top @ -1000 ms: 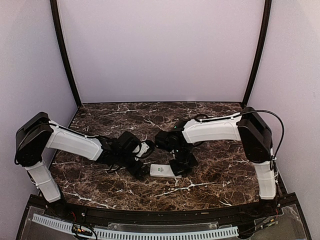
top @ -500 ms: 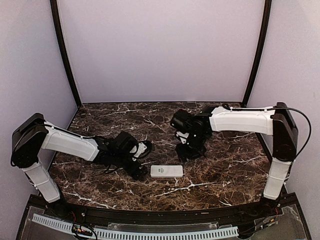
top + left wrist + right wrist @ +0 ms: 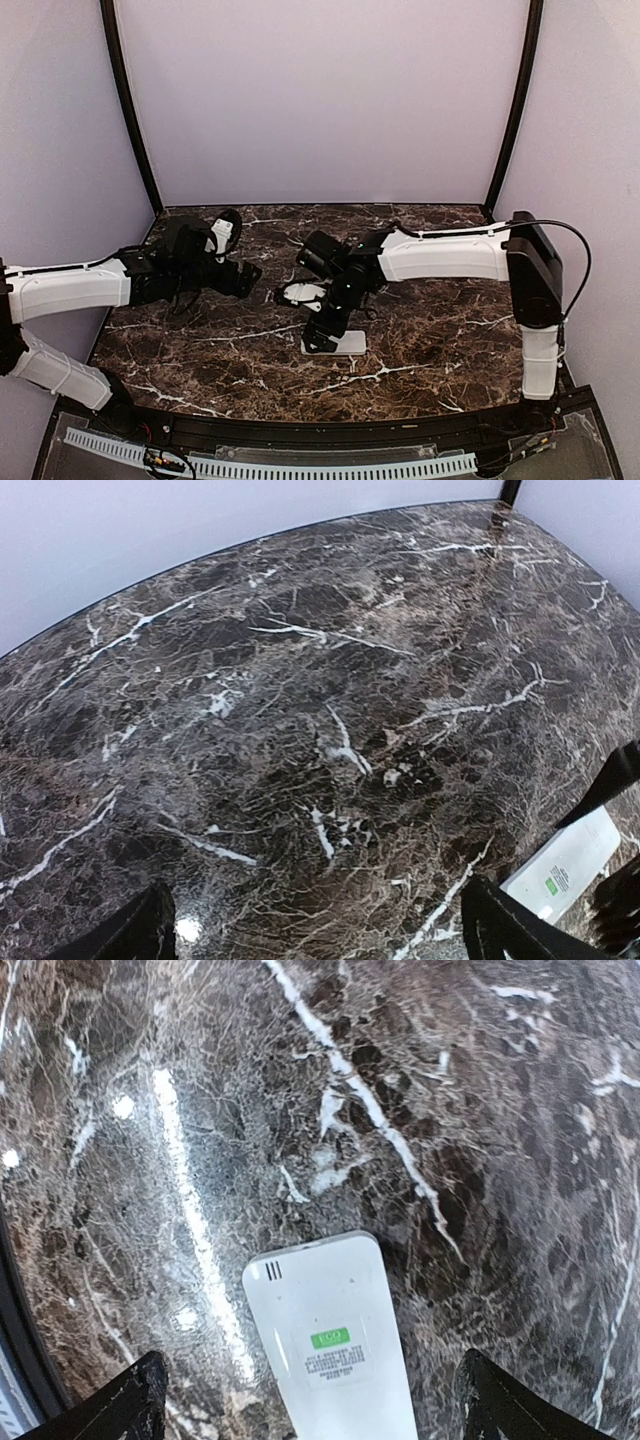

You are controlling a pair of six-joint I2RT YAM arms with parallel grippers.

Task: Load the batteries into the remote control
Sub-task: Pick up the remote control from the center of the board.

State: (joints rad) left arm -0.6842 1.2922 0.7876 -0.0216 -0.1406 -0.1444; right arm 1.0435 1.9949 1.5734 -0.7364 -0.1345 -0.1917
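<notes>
The remote (image 3: 335,1345) lies flat near the front edge of the table (image 3: 440,330), back side up, its green label (image 3: 330,1339) showing. It sits in about the same spot as 1 second ago.

The right gripper (image 3: 320,1408) has just changed. It was closed 1 second ago, pulled back from the remote half a second ago, and now hangs over the remote's near end. Its 2 fingers (image 3: 135,1400) are spread wide, 1 on each side, gripping nothing.

Farther back on the left, the left gripper (image 3: 320,935) has swung well clear of the remote. It is wide open and empty over bare marble.

No batteries show in any view, and the remote's back looks smooth and closed. My judgement is that the loading is done or nearly so, and the right arm is either checking the remote or about to take hold of it again. Whether the cells are actually inside, I cannot tell.
</notes>
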